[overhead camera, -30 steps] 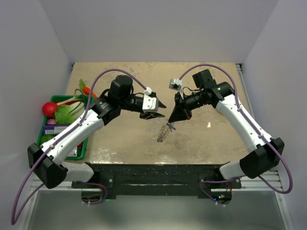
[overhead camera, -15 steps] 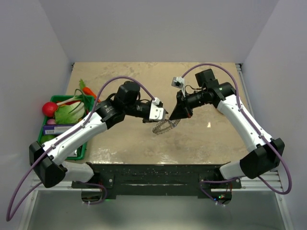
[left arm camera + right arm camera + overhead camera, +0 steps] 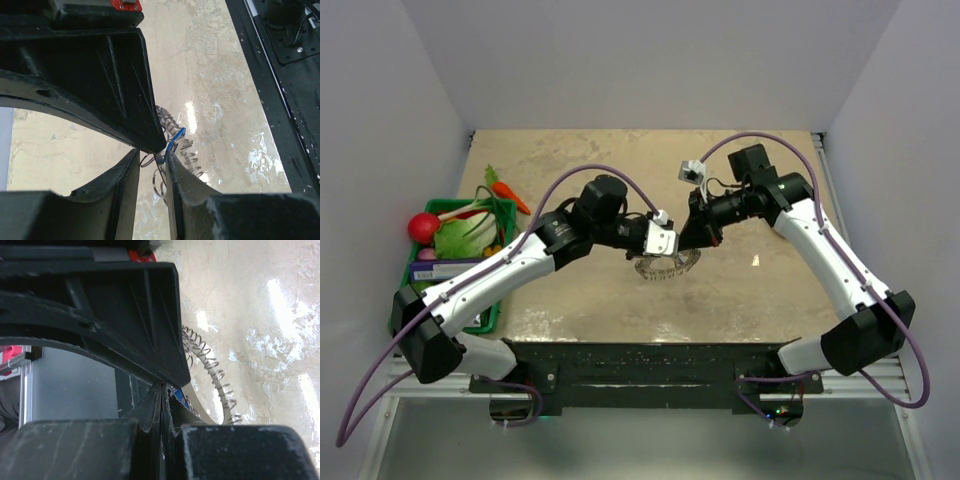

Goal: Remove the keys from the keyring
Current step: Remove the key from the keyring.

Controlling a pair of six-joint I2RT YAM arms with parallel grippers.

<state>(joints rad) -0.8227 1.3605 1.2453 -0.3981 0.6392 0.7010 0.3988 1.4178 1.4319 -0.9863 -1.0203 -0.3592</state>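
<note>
The keyring (image 3: 672, 268), a grey coil loop, hangs spread out well above the table between my two grippers. My right gripper (image 3: 692, 240) is shut, and the coil (image 3: 210, 365) runs off from its tip (image 3: 162, 390). The key's blue head (image 3: 176, 137) sits at the tip of one left finger; the right wrist view shows a sliver of that blue head (image 3: 179, 391). My left gripper (image 3: 670, 243) meets the right one tip to tip. Its jaws (image 3: 151, 156) stand narrowly apart, with thin wire rings (image 3: 159, 180) hanging in the gap.
A green tray (image 3: 435, 207) at the left table edge holds a leafy white radish (image 3: 470, 225) and a red ball (image 3: 422, 227); a carrot (image 3: 508, 192) lies on the table beside it. The black base rail (image 3: 640, 360) lies along the near edge.
My left gripper has moved right to the right gripper's tip and its jaws have narrowed. The keyring, hanging as a thin strand before, now spreads into a wide loop.
</note>
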